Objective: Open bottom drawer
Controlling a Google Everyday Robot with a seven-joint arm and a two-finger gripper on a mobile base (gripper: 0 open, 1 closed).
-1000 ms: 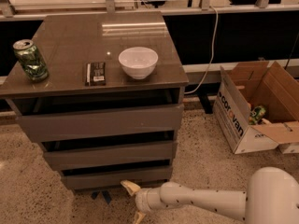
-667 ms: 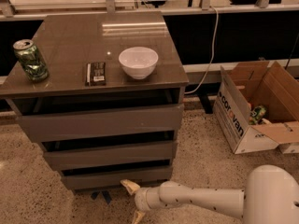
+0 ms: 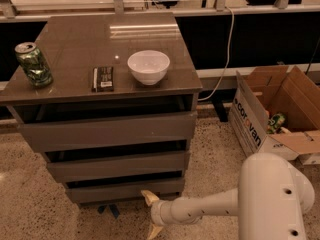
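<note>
The bottom drawer is the lowest and narrowest grey-brown front of the three-drawer cabinet, with a dark gap above its panel. The mid-sized drawer and the widest top drawer sit above it, each stepping further out. My gripper is low over the floor, just in front of the bottom drawer's right part. It is open and empty, with one pale fingertip close to the panel's lower edge and the other nearer the floor. My white arm reaches in from the lower right.
On the cabinet top stand a green can, a dark flat packet and a white bowl. An open cardboard box stands on the speckled floor at the right. A cable hangs behind.
The gripper has edged slightly to the right in front of the bottom drawer. The drawers have not visibly moved.
</note>
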